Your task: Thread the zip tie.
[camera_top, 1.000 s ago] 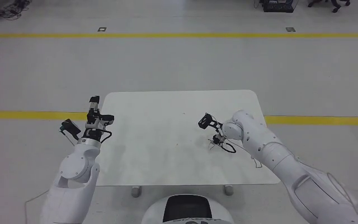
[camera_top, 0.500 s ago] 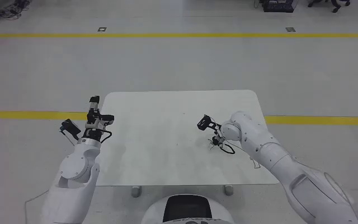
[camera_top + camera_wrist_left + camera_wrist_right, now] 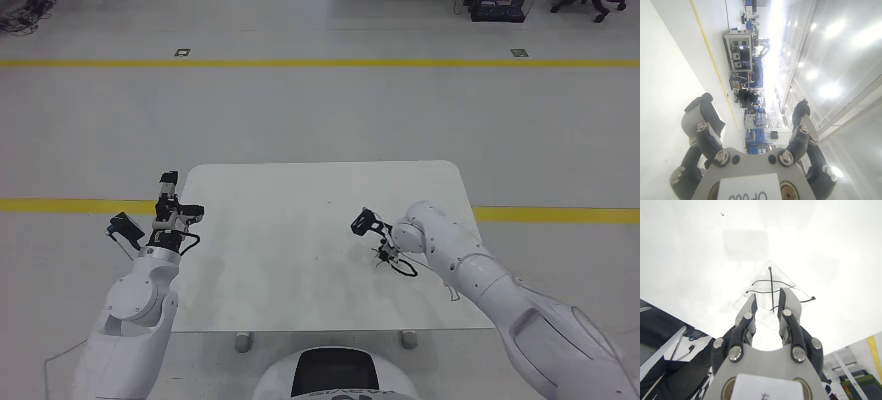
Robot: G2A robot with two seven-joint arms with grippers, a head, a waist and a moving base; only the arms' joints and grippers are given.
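Zip ties (image 3: 771,289) are laid crossed on a clear sheet (image 3: 762,315) below the right gripper (image 3: 767,293), fingers closing, unlike the left gripper's.

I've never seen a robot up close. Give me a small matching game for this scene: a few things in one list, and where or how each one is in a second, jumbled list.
Things:
1. left gripper
2. right gripper
3. zip ties
4. table

States:
A. black, lying crossed on a clear sheet
B. open and empty, by the table's left edge
C. white, with rounded corners
D. closing, poised over the zip ties

Pairs: 1-B, 2-D, 3-A, 4-C.
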